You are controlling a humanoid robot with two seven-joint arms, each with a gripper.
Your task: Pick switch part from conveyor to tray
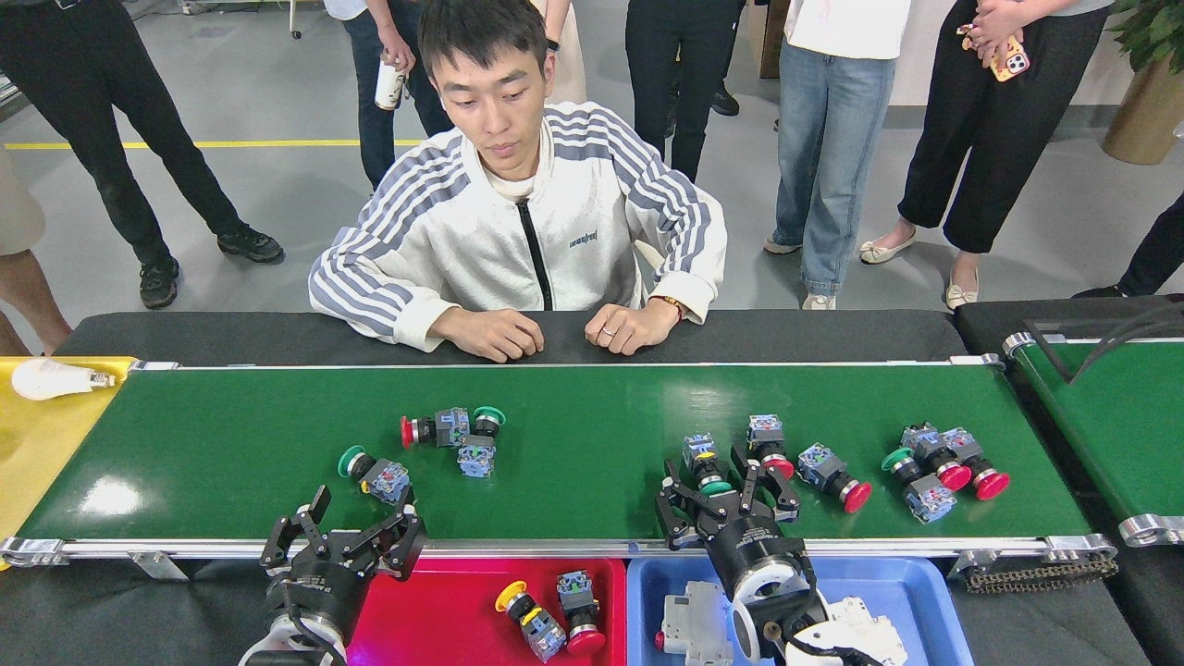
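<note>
My right gripper [728,484] is out over the near half of the conveyor [231,444], fingers [673,511] closing around a green-capped switch part [705,465] that lies between them; I cannot tell whether the pads touch it. Just to the right of those fingers lies a red-capped switch [767,441], almost against the right finger, then another red-capped one [832,475] a little further off, and beyond that a cluster of three [939,460], two red and one green, touching each other. My left gripper [347,529] hovers at the near rail with its fingers released and holding nothing; just beyond its fingertips lies a green-capped switch [374,472], and further up the belt a pair [453,433], one red cap and one green, lie touching. Each switch has a black barrel, a mushroom cap and a grey-blue contact block, all lying on their sides. Below the left gripper is the red tray [444,610] with two switches [553,618] already in it; the blue tray [888,601] beside it holds a white part [689,622], half hidden by my right arm. A person [518,240] in a striped jacket leans on the far edge, both hands off the belt. A yellow surface [37,444] with a light bulb [55,379] is cut off at the left, and a second green belt [1128,416] at the right.
</note>
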